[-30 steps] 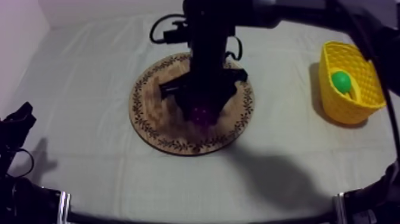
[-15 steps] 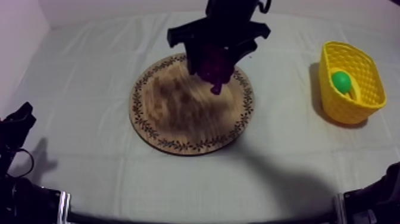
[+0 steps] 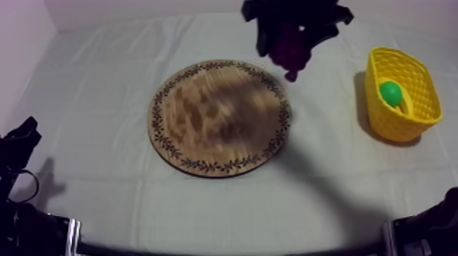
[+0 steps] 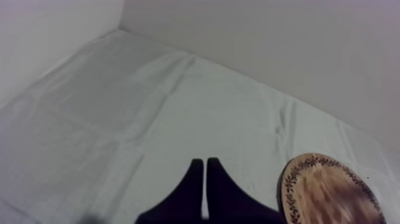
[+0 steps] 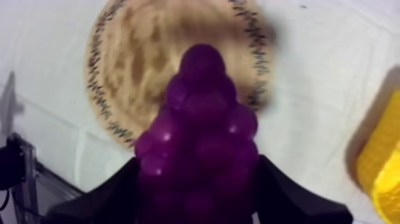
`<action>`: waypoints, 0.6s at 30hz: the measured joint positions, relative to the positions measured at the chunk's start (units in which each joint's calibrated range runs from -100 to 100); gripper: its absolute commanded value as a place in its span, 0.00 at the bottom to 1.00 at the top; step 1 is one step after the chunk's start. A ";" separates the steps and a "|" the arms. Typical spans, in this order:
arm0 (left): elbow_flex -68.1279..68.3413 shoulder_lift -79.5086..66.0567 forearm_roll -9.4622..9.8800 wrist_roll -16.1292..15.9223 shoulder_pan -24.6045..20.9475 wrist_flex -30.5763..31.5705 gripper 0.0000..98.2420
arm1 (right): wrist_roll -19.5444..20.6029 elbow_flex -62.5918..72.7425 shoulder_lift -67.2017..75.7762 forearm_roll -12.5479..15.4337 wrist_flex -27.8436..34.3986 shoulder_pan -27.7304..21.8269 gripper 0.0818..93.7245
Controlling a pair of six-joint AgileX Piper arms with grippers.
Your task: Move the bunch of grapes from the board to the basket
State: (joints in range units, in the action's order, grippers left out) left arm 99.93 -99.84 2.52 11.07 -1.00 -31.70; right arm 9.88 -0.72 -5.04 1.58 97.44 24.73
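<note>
Your right gripper (image 5: 198,170) is pinching the bunch of grapes (image 5: 199,113): a black finger sits on each side of the purple cluster, and its tip hangs out past the fingertips. The bunch is clear of the round wooden board (image 3: 219,117). In the top view it hangs in the air off the board's far right edge, over the grey-white cloth (image 3: 102,82), with the board bare below and behind the tool.

I judge this to be the carry step, with the pick done and the drop not yet made. The yellow basket (image 3: 399,126) stands well apart from the gripper on its far side from the board, and a green toy fruit (image 3: 390,92) already lies inside.

For the next move you need to bring the gripper over the basket's open top, high enough that the dangling tip clears the rim. Spread the fingers only once the bunch is between the walls. Aim for the free part of the floor beside the green fruit.

Your left gripper (image 4: 205,179) has its fingers pressed together on nothing. It sits low over the cloth, with the board's patterned rim off to one side.

No brand, label or writing can be read anywhere. The board's rim carries only a leaf pattern.
</note>
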 measured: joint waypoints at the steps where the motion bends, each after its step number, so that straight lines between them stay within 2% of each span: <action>1: 0.00 0.00 0.00 0.00 0.00 0.00 0.00 | -0.19 -0.56 0.40 -0.42 0.09 -0.87 0.45; 18: 0.00 0.00 0.00 0.00 0.00 0.00 0.00 | -7.60 -12.34 7.17 -5.71 -1.21 -19.67 0.48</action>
State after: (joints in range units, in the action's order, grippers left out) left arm 99.93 -99.84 2.52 11.07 -1.00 -31.70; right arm 2.28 -13.07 2.14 -4.13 96.23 5.06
